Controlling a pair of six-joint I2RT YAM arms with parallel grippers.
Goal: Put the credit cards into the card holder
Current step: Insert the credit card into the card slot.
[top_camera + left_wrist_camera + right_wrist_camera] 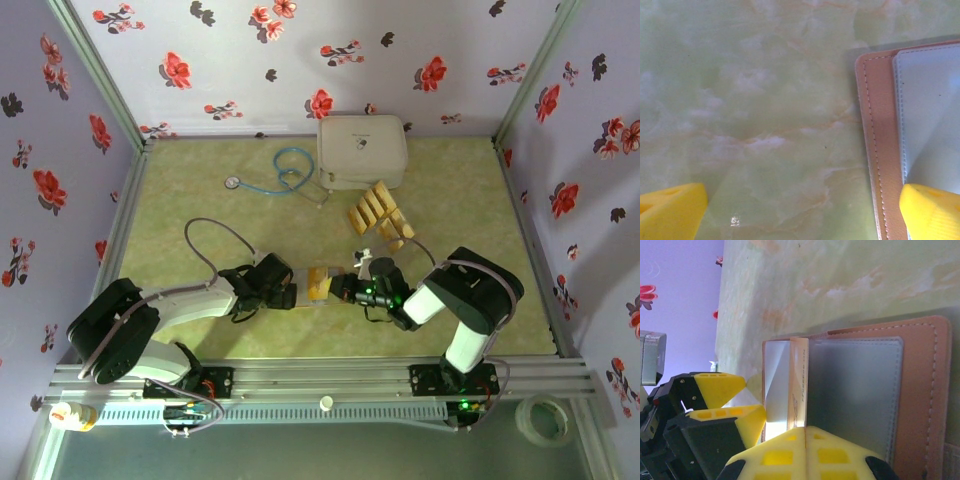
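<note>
You are in the inserting step. Your right gripper (805,452) is clenched on 1 credit card (799,380) and holds it on edge at the fold of the open card holder (922,390). The holder lies on the table (200,200) between both arms. Your left gripper (800,215) is released and grasps nothing; 1 fingertip (930,210) is over the holder's pale inside.

Next, I judge, you must steady the holder and slide the card flat into a pocket.

Counted: 1 white case (362,150), 1 stethoscope (285,170), 1 card holder, and about 5 loose cards (378,215) near the case. The exact number I cannot tell.
</note>
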